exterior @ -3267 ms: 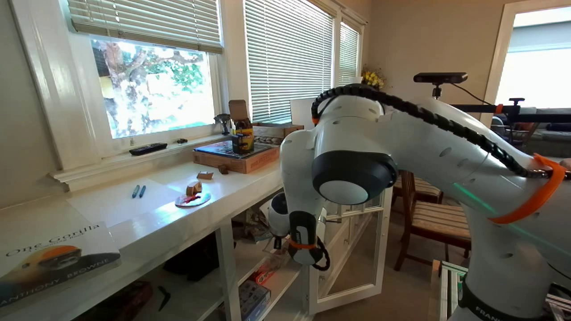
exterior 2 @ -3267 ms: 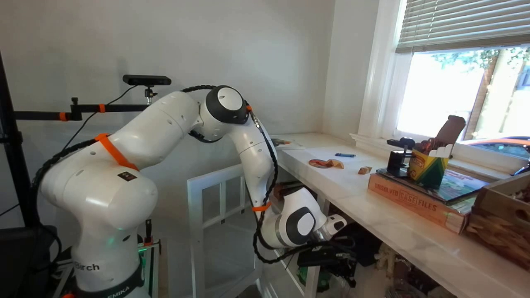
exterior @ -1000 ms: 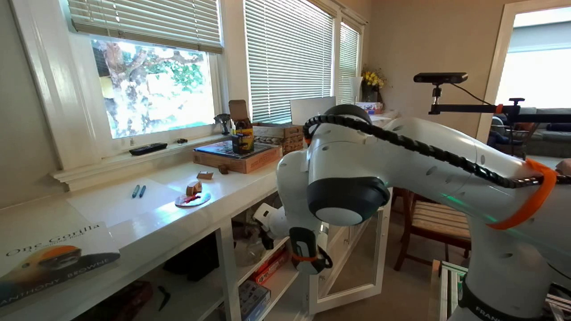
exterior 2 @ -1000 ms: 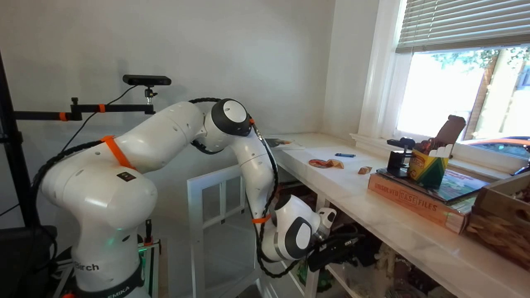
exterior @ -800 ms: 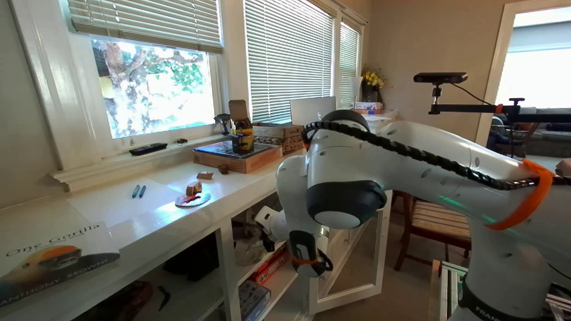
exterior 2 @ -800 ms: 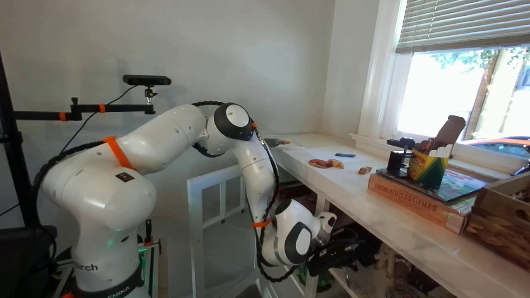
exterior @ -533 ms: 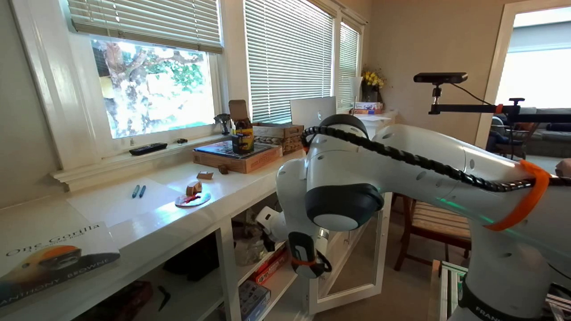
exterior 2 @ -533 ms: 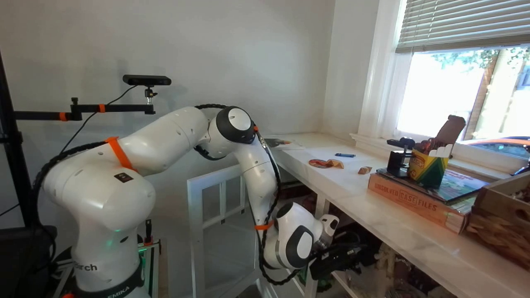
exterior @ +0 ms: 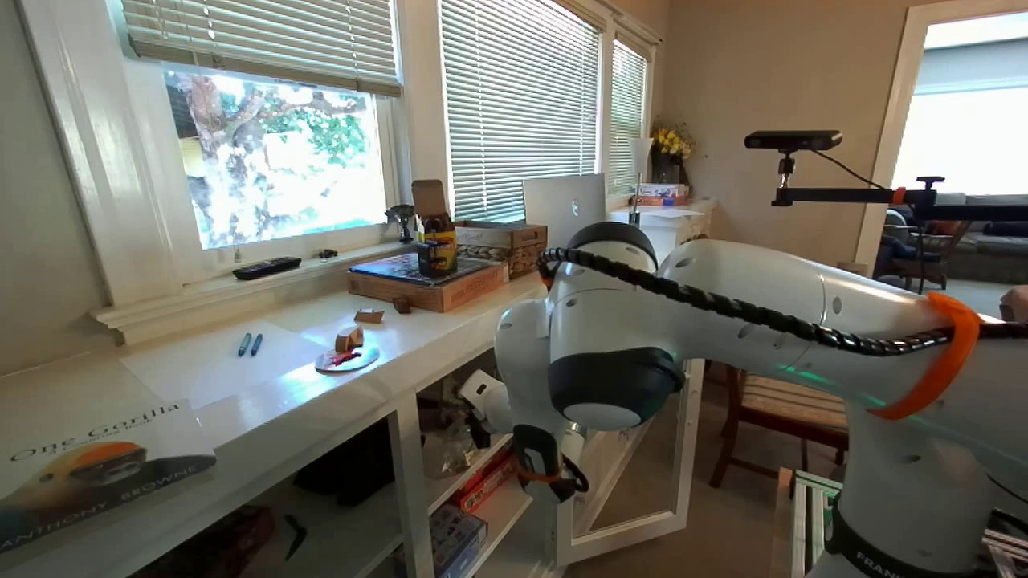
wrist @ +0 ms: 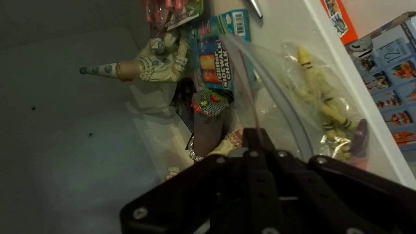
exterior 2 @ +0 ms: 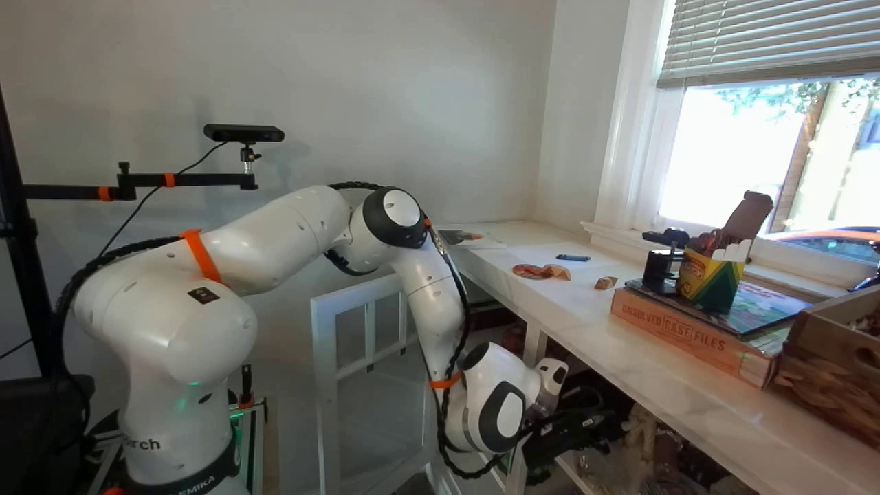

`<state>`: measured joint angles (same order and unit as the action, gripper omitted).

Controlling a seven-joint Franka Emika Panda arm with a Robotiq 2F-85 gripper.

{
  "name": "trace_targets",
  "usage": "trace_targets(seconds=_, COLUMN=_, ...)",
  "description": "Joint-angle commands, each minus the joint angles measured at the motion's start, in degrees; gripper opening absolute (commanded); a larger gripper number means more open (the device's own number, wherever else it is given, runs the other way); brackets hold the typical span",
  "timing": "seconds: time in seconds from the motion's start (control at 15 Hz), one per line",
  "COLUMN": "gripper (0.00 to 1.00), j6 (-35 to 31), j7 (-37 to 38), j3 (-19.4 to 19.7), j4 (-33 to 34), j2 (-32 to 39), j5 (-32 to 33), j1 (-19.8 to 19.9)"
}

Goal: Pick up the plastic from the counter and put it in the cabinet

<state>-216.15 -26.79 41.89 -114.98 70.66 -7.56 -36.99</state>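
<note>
1. While its black body is filling the foot of the wrist view, the gripper (wrist: pixel 258 135) is pinching the clear bag (wrist: pixel 289 97) by its edge, the fingers (wrist: pixel 249 138) pressing together and partly hiding the grip.

2. With the fingertips as clock centre, the bag is spreading from eleven to three o'clock over the shelf (wrist: pixel 356 83) inside the cabinet (exterior: pixel 411 474); its near end is disappearing behind the gripper.

3. In the bag, yellow crayons (wrist: pixel 325 104) are lying at two, overlapping too much for a sure count; at least three are showing. One purple piece (wrist: pixel 359 139) is lying at three.

4. One chalk pack (wrist: pixel 214 65) is lying at eleven, one figure (wrist: pixel 152 66) in a pointed hat at ten. One silver rod (wrist: pixel 255 8) at twelve and one pink pack (wrist: pixel 175 9) at eleven are running off the top edge; one blue box (wrist: pixel 391 84) at two is running off the right.

5. In both exterior views the arm (exterior: pixel 610 313) or the shadow is hiding the fingers.

6. On the counter (exterior: pixel 438 333) one disc (exterior: pixel 365 359) is lying; from it, in an exterior view, two blue sticks (exterior: pixel 244 345) are lying at nine, three brown bits (exterior: pixel 369 316) between twelve and two, and one book (exterior: pixel 120 474), cut off by the left edge, at eight.
</note>
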Motion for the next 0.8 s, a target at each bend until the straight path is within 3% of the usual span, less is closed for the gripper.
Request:
trace_targets(seconds=0.0, gripper=0.0, j6=-1.87, j7=-1.23, j3=-0.41, j4=2.51, j2=2.63, j5=-3.14, j1=0.86)
trace_targets(seconds=0.73, gripper=0.0, j6=-3.51, j7=-1.84, j3=-0.05, j4=4.8, j2=4.41, j5=-7.62, j1=0.85)
